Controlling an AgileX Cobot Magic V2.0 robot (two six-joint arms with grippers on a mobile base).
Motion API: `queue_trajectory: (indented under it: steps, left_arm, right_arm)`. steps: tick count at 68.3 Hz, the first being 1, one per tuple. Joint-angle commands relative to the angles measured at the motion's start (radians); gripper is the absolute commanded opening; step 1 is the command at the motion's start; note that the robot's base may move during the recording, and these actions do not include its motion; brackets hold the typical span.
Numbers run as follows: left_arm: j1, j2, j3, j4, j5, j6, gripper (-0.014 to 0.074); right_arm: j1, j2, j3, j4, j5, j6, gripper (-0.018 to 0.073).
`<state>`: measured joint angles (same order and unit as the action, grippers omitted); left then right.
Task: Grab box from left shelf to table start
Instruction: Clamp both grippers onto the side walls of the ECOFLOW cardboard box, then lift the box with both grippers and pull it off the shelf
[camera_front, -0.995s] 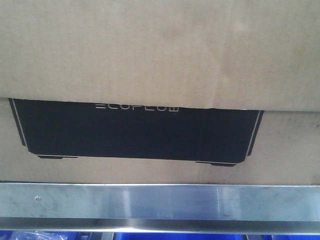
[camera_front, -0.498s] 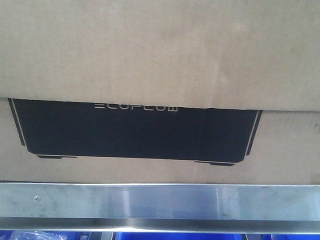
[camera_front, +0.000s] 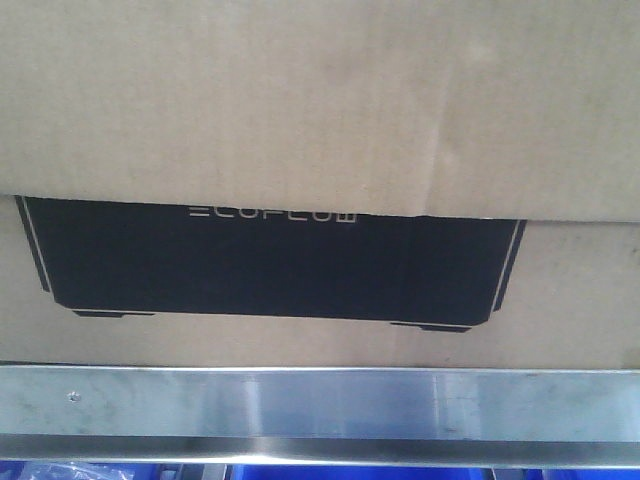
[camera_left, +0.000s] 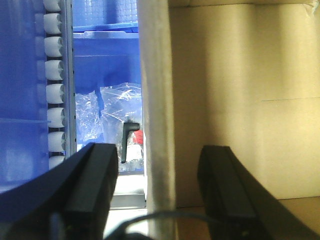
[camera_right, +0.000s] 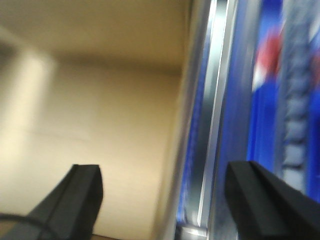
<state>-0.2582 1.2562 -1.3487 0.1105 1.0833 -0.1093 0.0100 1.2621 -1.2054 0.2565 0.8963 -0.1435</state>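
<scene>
Jaws of the left gripper (camera_left: 157, 156) stand apart, holding nothing. In the wrist view the brown cardboard edge of the box runs up between them. Jaws of the right gripper (camera_right: 165, 172) are likewise apart and empty, though that view is blurred.

The box (camera_front: 320, 110) sits on the shelf directly behind the rail, black printed panel facing outward, long axis parallel to the rail. It lies to the inner side of each gripper, so it sits between the two arms, and neither reads as clearly nearer.

Judgement: the next move needs both arms on the box, one at each end face.

White rollers (camera_left: 54, 75) and blue bins (camera_left: 105, 55) show on the side of the cardboard edge opposite the box's inside.
</scene>
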Motion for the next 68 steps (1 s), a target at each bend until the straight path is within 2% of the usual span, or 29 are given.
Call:
queue_trajectory:
  steps: [1, 7, 10, 14, 18, 31, 43, 59, 60, 68]
  left_arm:
    - [0.002, -0.023, -0.034, 0.008, -0.040, -0.011, 0.0212]
    - [0.002, -0.023, -0.034, 0.008, -0.039, -0.011, 0.0085]
    - [0.002, -0.023, -0.034, 0.008, -0.043, -0.011, -0.0018]
    - [0.002, -0.023, -0.034, 0.008, -0.047, -0.009, -0.0115]
    - [0.002, -0.023, -0.034, 0.008, -0.049, -0.009, -0.0079]
    - [0.002, -0.033, -0.032, 0.008, -0.052, -0.011, -0.0096]
    - [-0.009, -0.124, -0.028, -0.025, -0.046, -0.027, -0.0092]
    - [-0.013, -0.343, 0.071, -0.027, -0.052, -0.038, -0.0092]
    - [-0.013, -0.534, 0.171, -0.027, -0.048, -0.038, -0.0092]
    - [-0.013, -0.643, 0.189, -0.027, -0.038, -0.038, -0.0092]
  right_arm:
    - [-0.002, 0.017, -0.040, 0.014, -0.031, -0.026, 0.0363]
    - [-0.002, 0.028, -0.040, 0.014, -0.015, -0.026, 0.0140]
    - [-0.002, 0.028, -0.040, 0.012, -0.006, -0.026, 0.0034]
    - [-0.002, 0.028, -0.040, 0.007, -0.003, -0.026, 0.0073]
    - [-0.002, 0.028, -0.040, 0.001, 0.000, -0.026, 0.0060]
    - [-0.002, 0.002, -0.040, 0.000, 0.002, -0.025, 0.0061]
    - [-0.002, -0.117, -0.037, 0.001, -0.026, -0.025, 0.0061]
    - [-0.002, -0.328, 0.064, 0.002, -0.022, -0.025, 0.0061]
    - [-0.002, -0.513, 0.156, 0.024, -0.025, -0.025, 0.0061]
    - [-0.002, -0.613, 0.167, 0.042, -0.020, -0.025, 0.0061]
